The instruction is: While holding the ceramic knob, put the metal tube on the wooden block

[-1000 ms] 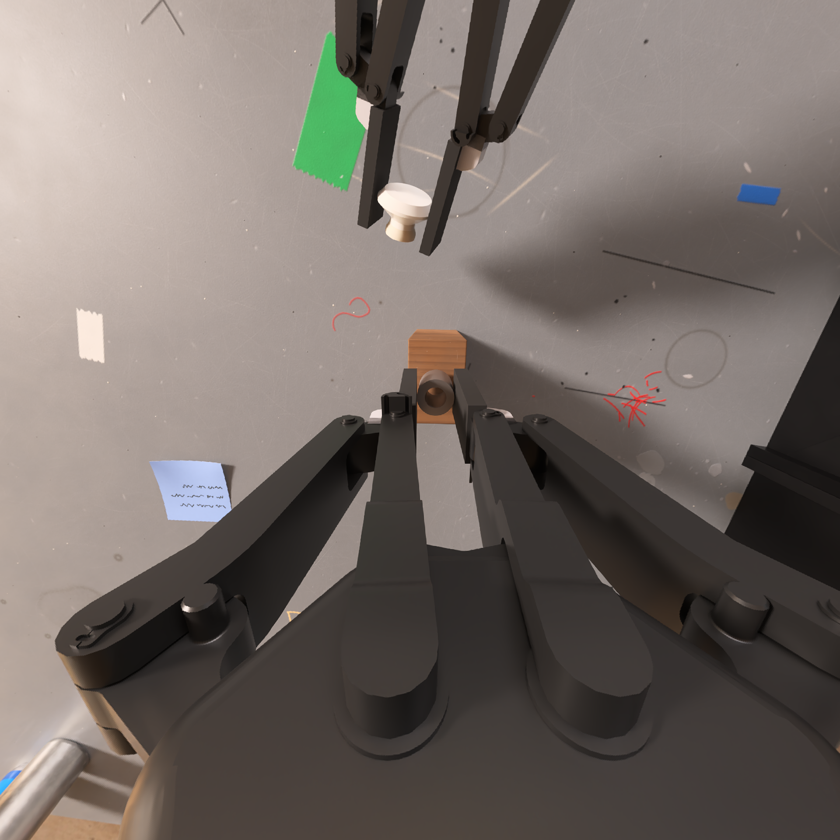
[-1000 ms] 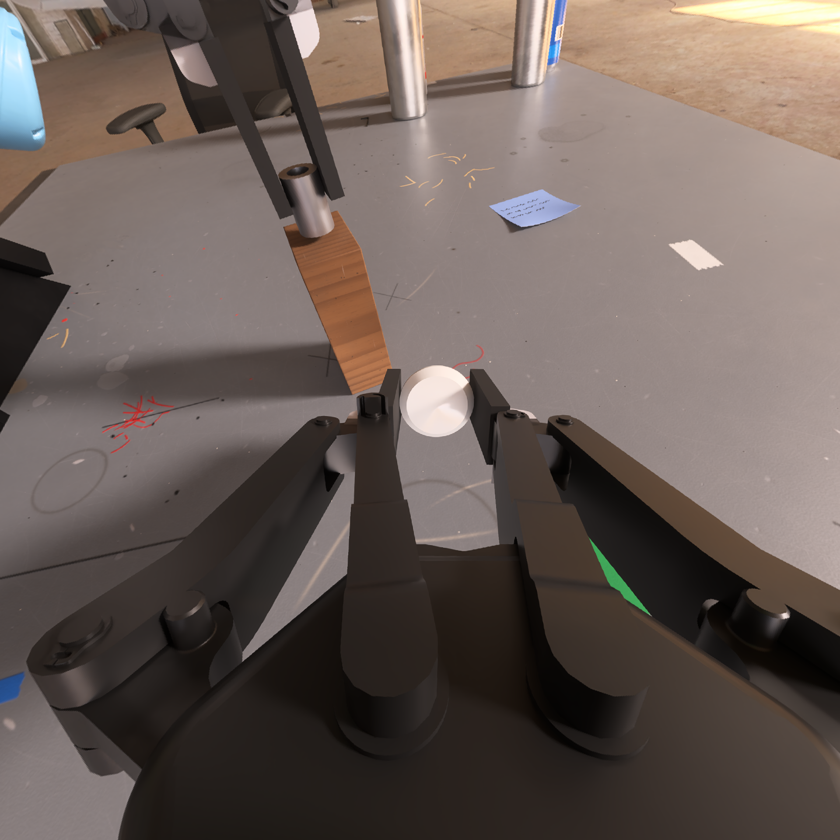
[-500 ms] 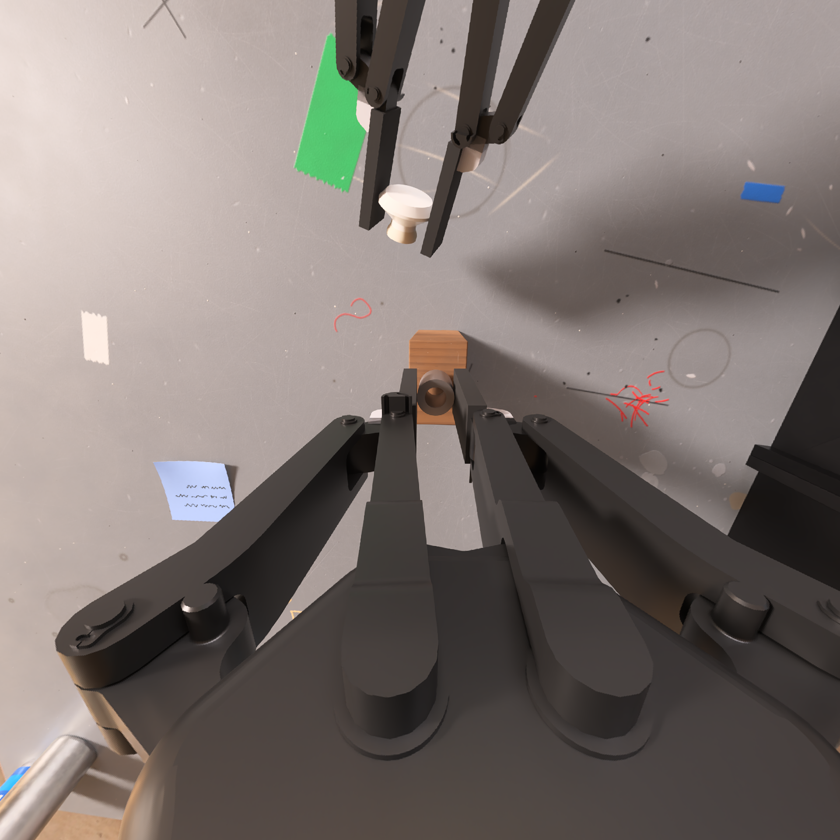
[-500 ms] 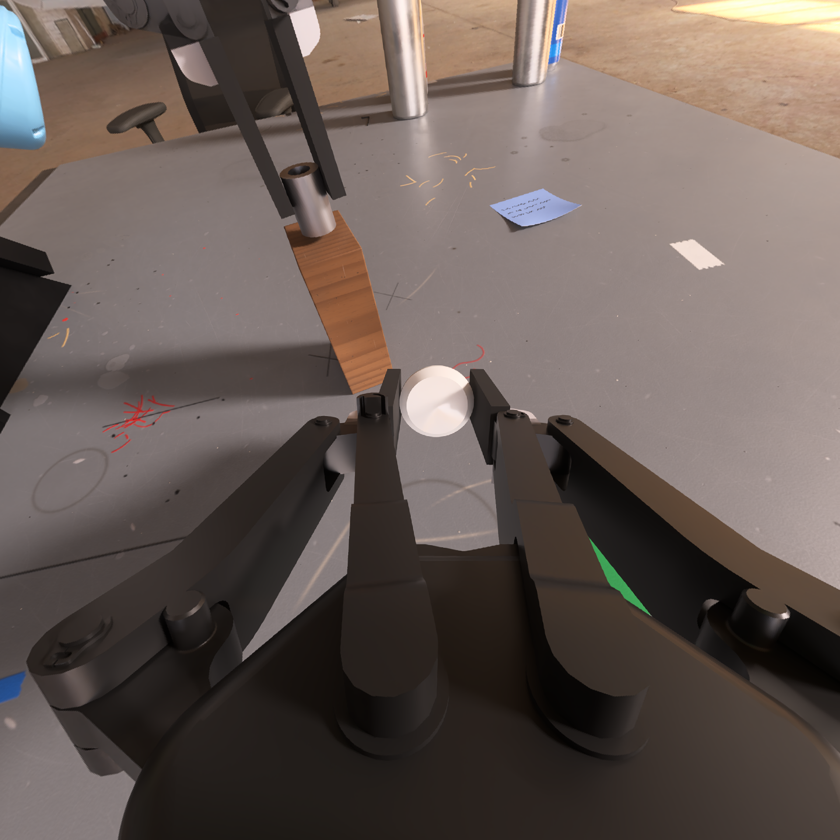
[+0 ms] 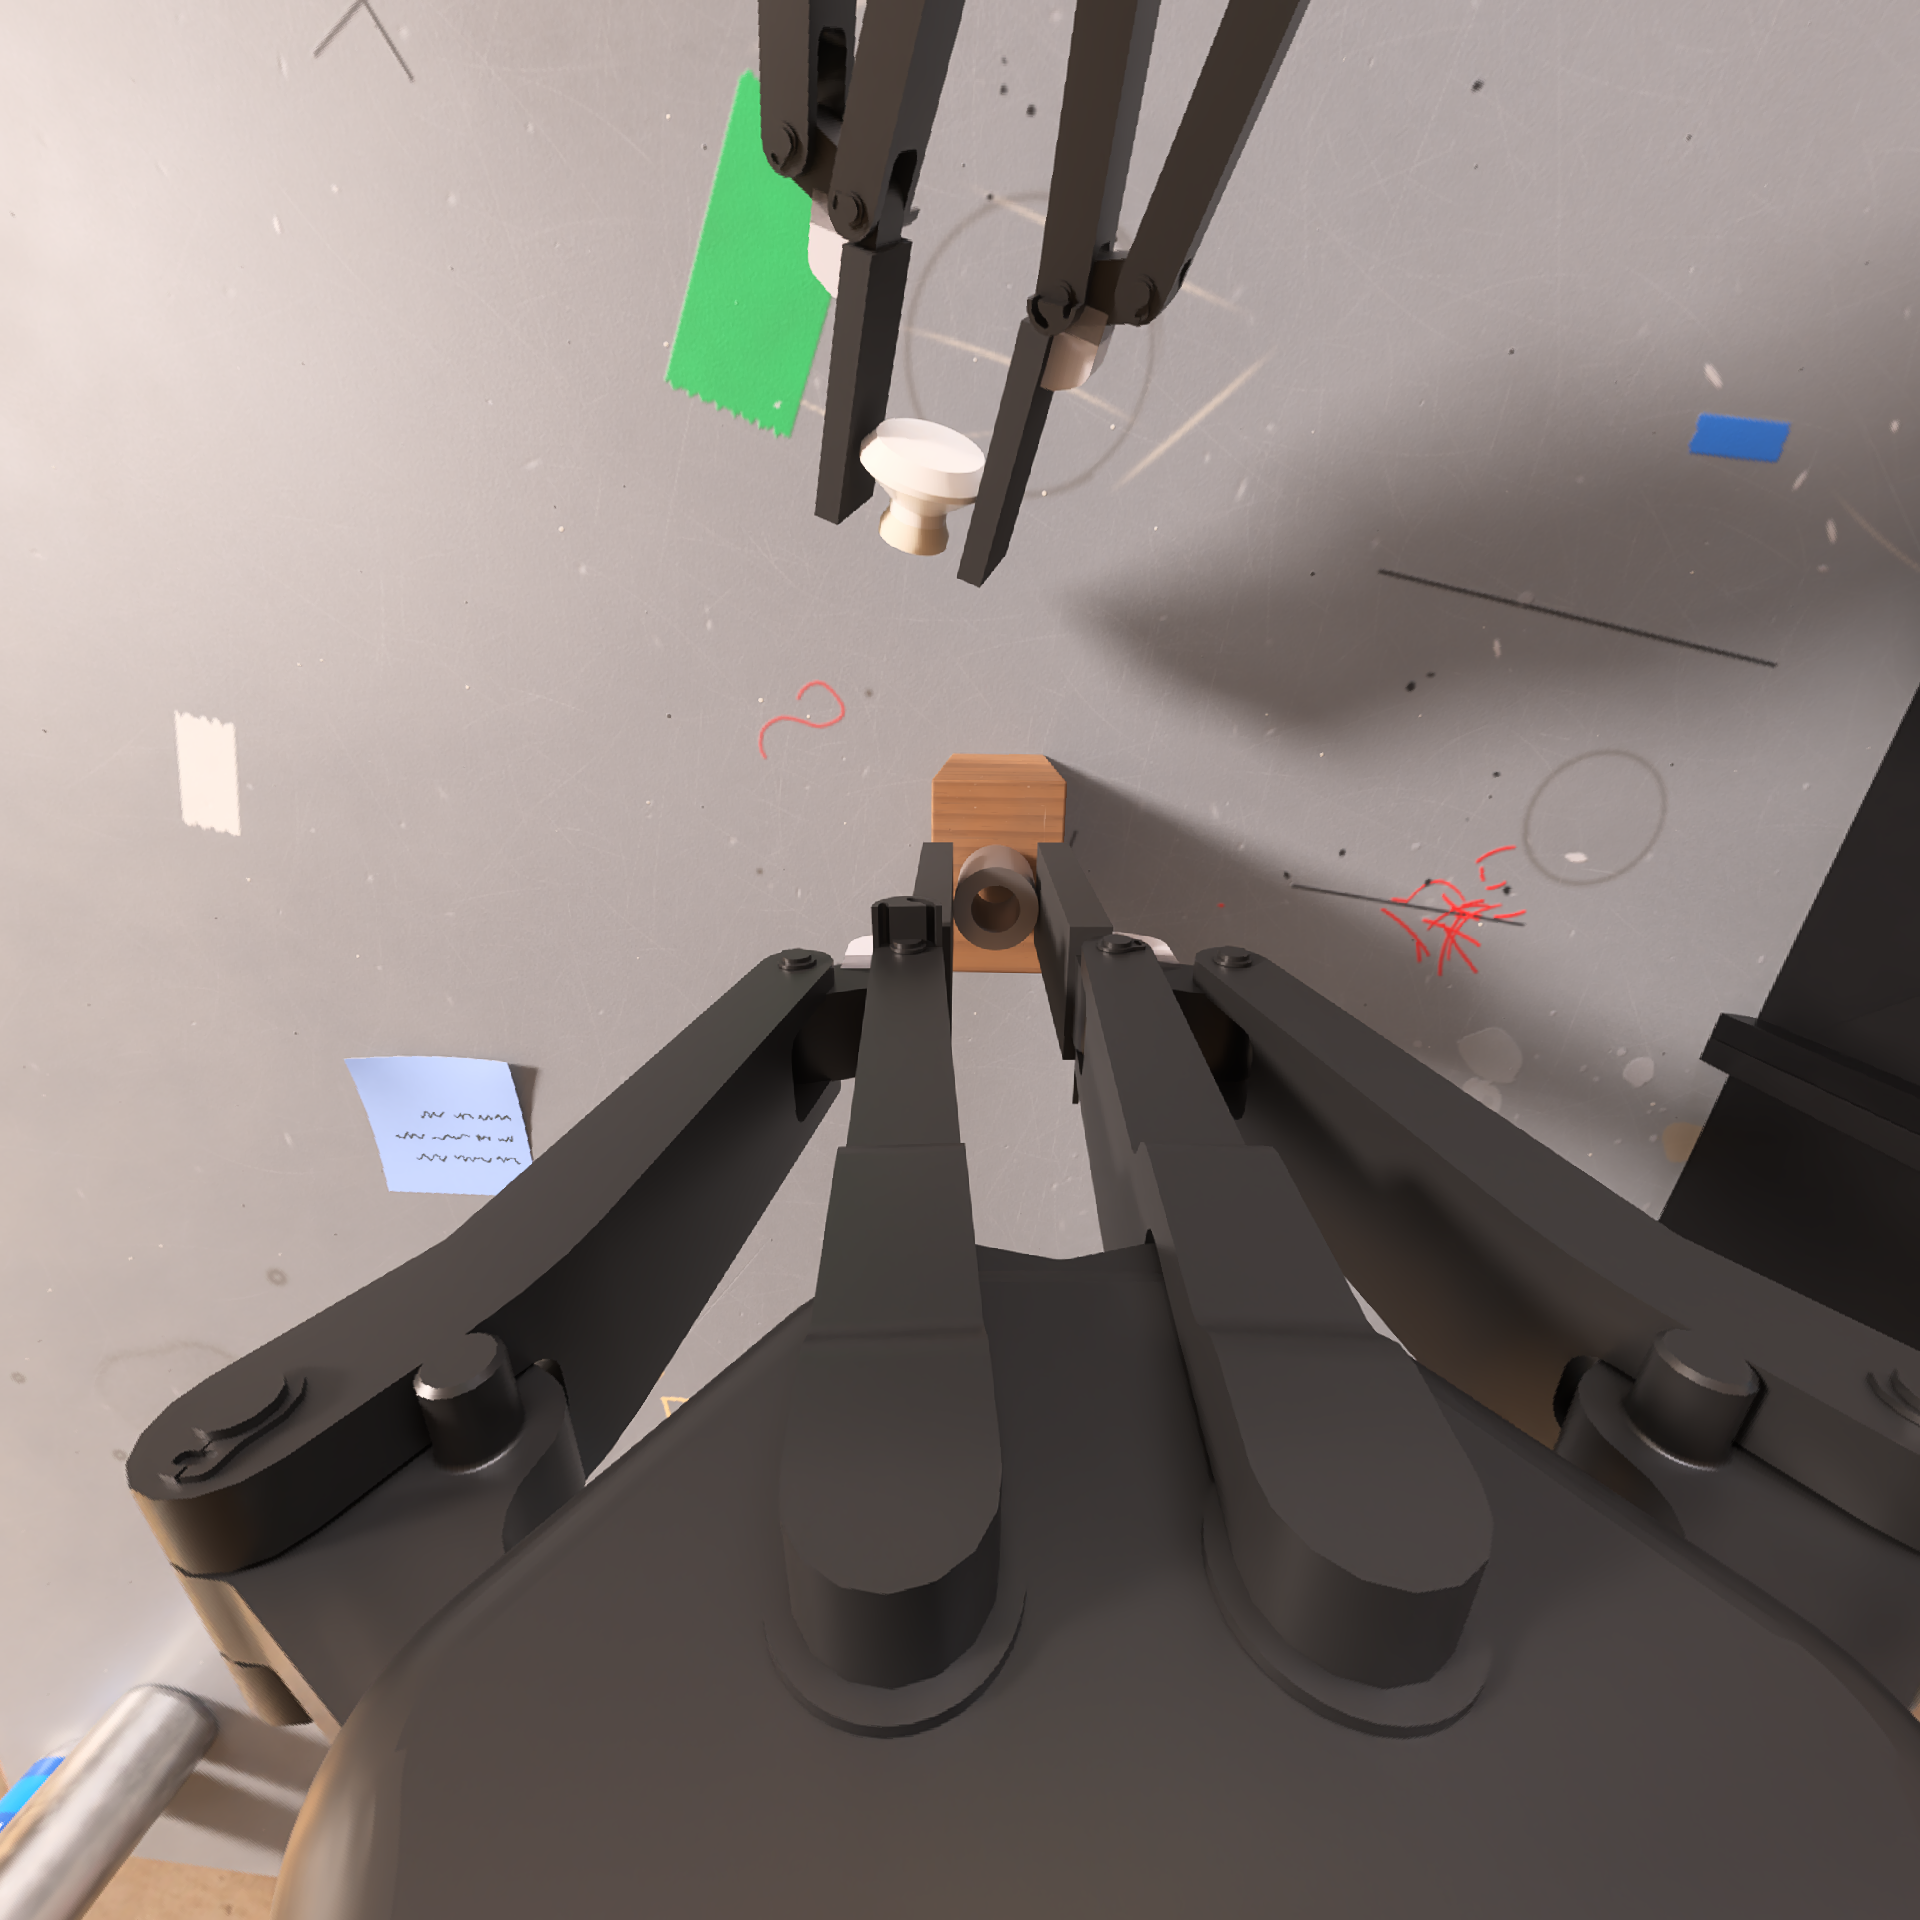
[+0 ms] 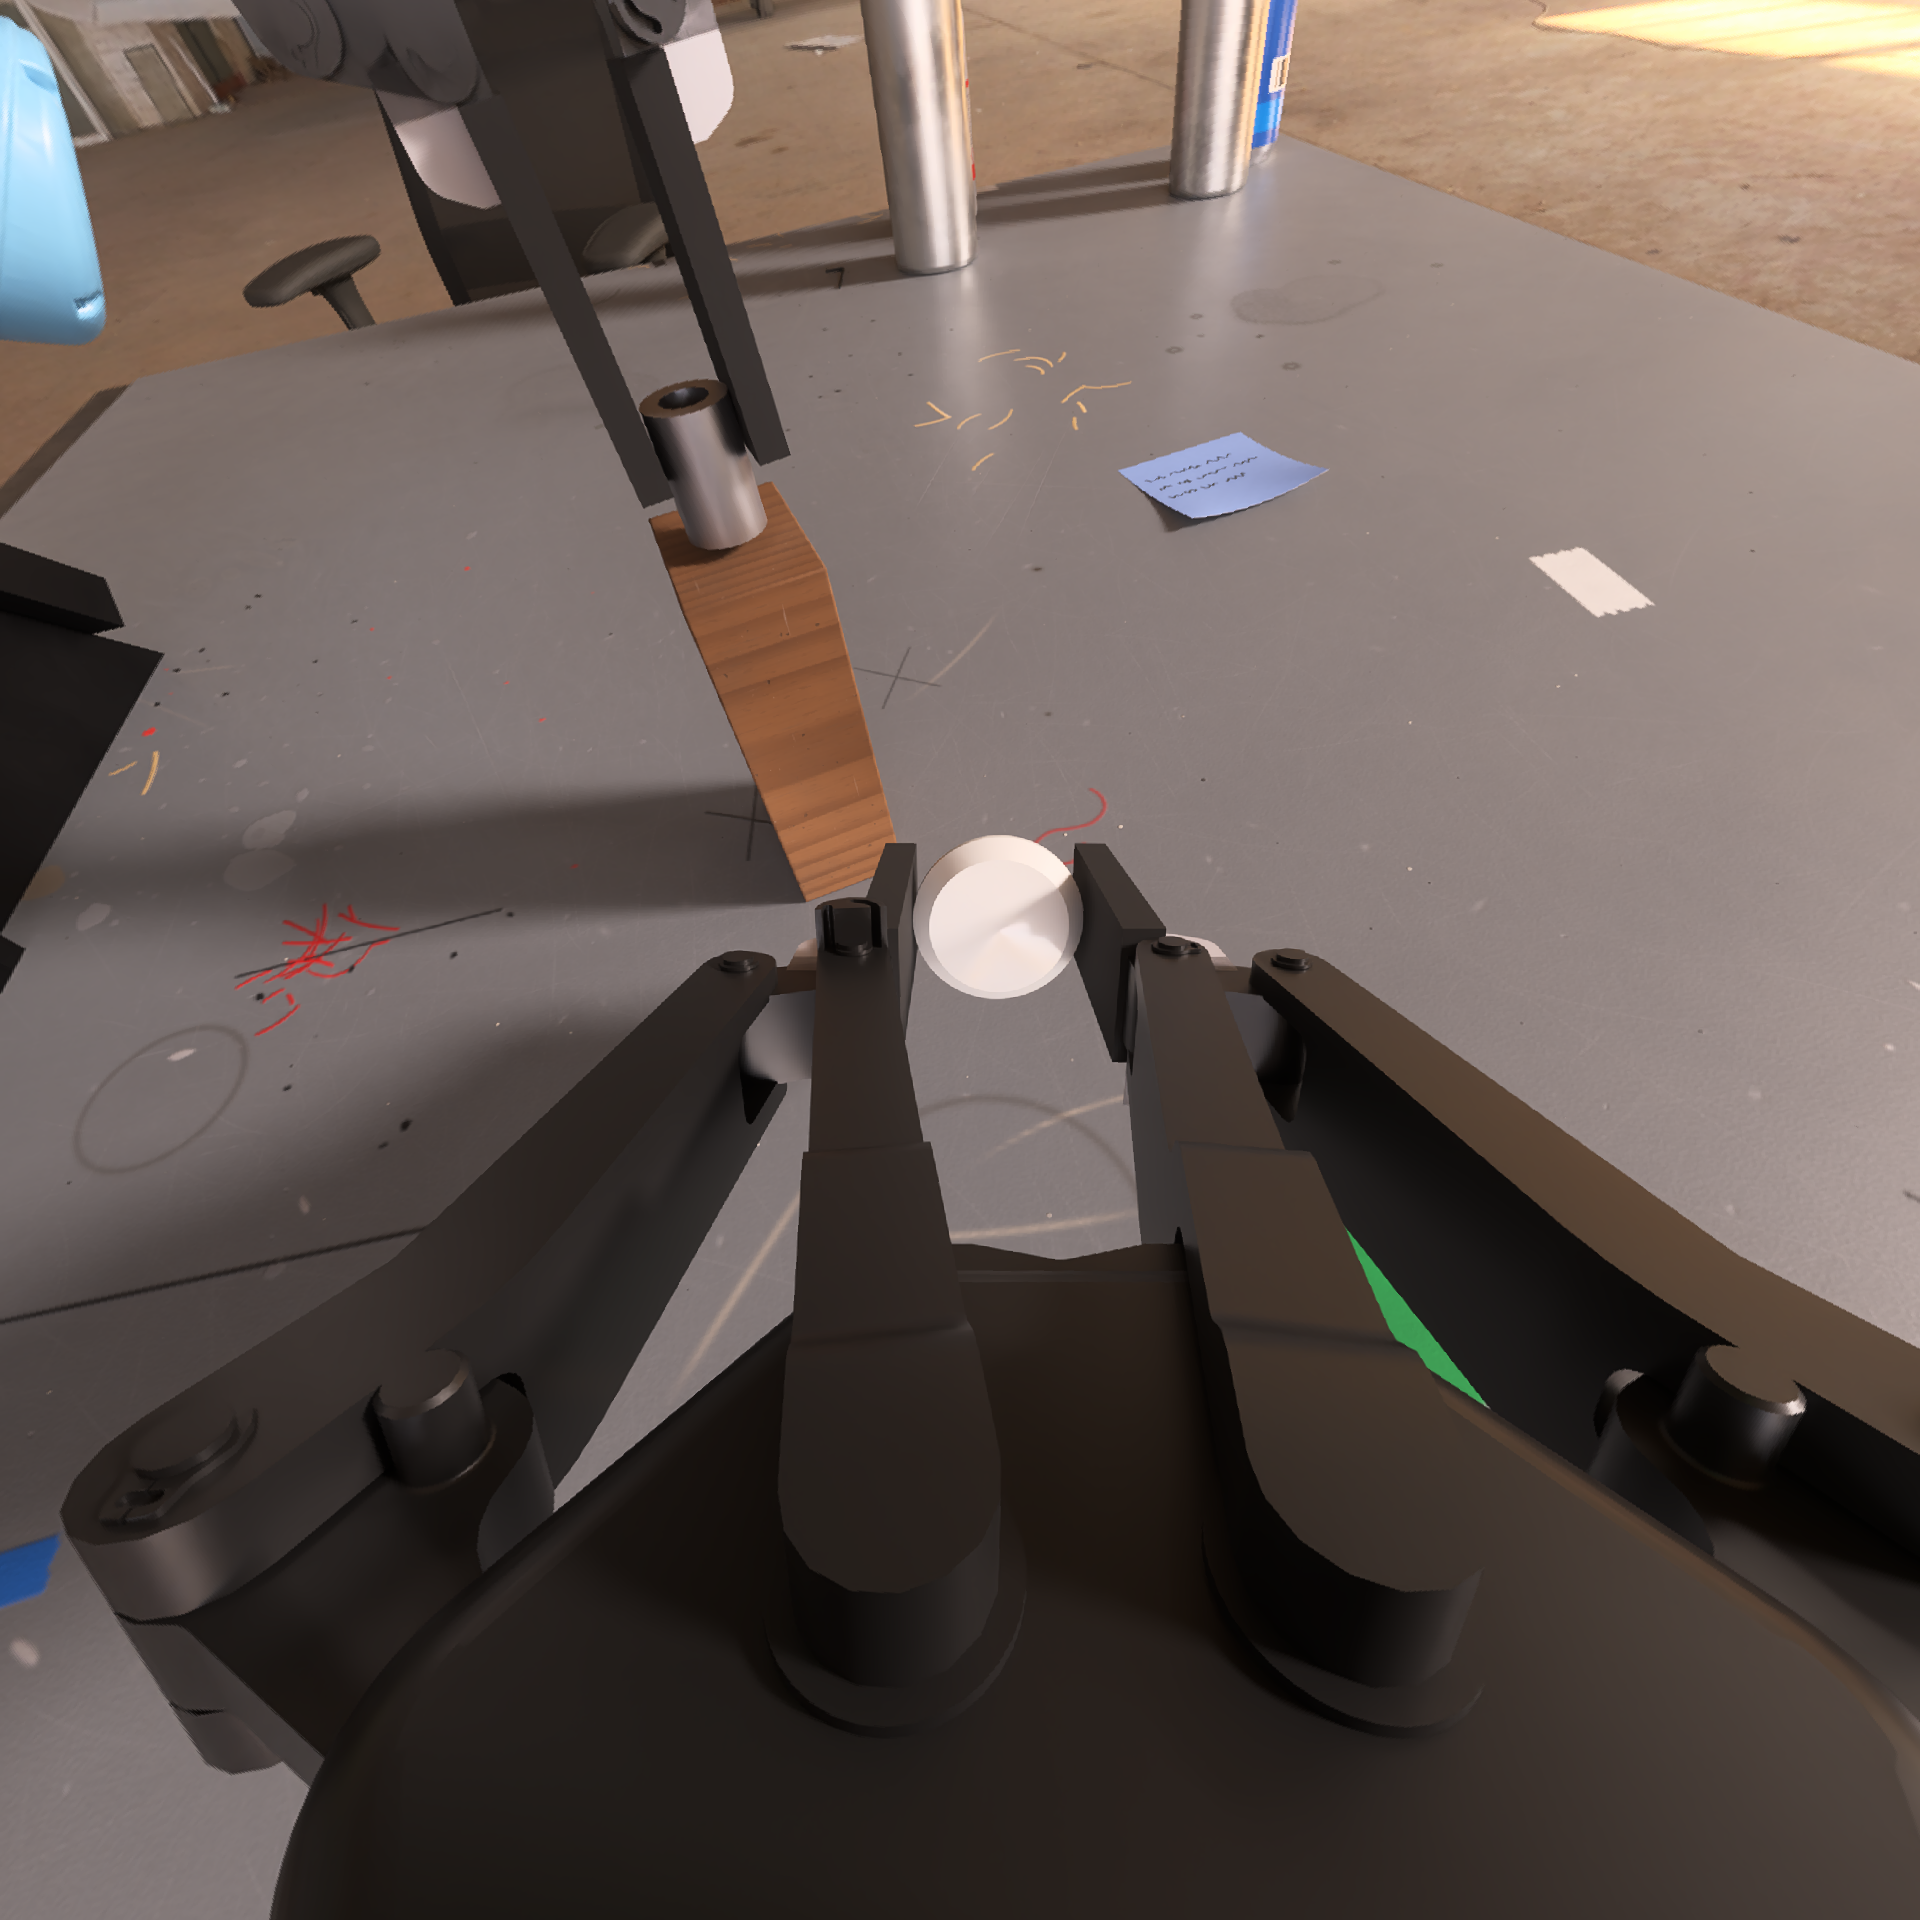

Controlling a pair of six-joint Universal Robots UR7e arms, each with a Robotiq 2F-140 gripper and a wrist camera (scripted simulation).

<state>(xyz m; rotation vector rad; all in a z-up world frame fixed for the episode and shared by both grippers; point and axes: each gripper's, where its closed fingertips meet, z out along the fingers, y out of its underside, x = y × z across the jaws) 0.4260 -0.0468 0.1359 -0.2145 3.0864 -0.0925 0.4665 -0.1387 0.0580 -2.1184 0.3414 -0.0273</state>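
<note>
grey table (image 6: 1455,831), wooden block (image 6: 790,686), blue note (image 6: 1221,475), green tape (image 5: 748,270)

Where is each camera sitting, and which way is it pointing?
Left wrist view: on the left gripper, looking straight down at the metal tube between its fingers, over the wooden block; the right gripper reaches in from the top.
Right wrist view: on the right gripper, looking forward and low across the grey table, with the ceramic knob between its fingers; the left gripper shows farther off.
Shared: tube, block, knob, blue note, green tape.
</note>
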